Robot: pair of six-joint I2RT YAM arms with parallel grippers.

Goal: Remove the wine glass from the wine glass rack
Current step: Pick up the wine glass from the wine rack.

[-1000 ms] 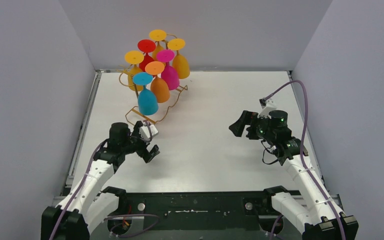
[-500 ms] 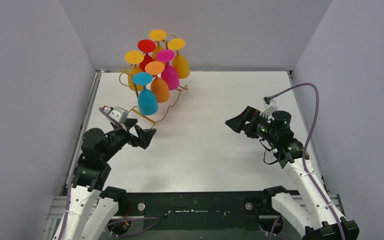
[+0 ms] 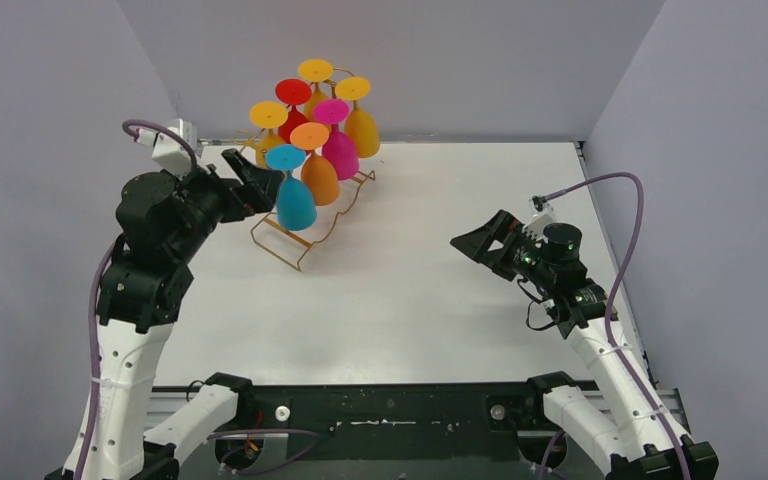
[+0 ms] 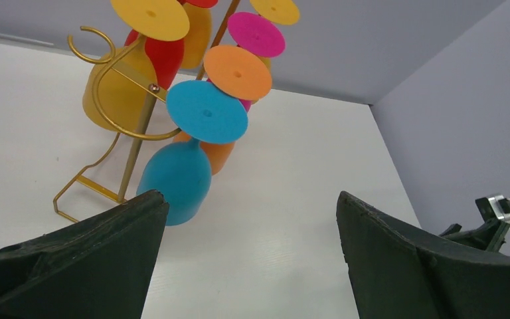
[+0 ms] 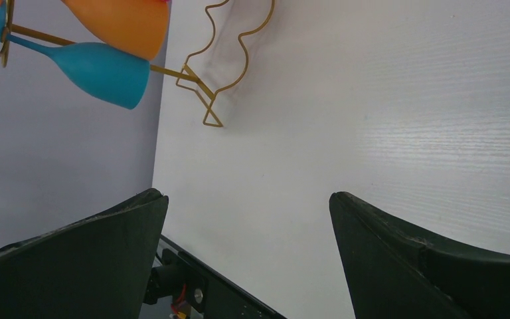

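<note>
Blue wine glass point(image 4: 176, 179) just ahead of left gripper point(image 4: 249, 199), fingers point(image 4: 93, 259) spread and empty: approach step, next calls for straddling its bowl.

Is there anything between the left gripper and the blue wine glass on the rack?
Nothing visible does. The open left gripper faces the blue wine glass with bare space between. The rack's gold upright runs close along the bowl's left in the wrist view, and an orange glass hangs just behind.

Bright even light, faint soft shadows on the white table point(image 3: 410, 290), colours vivid, all 3 views sharp
</note>
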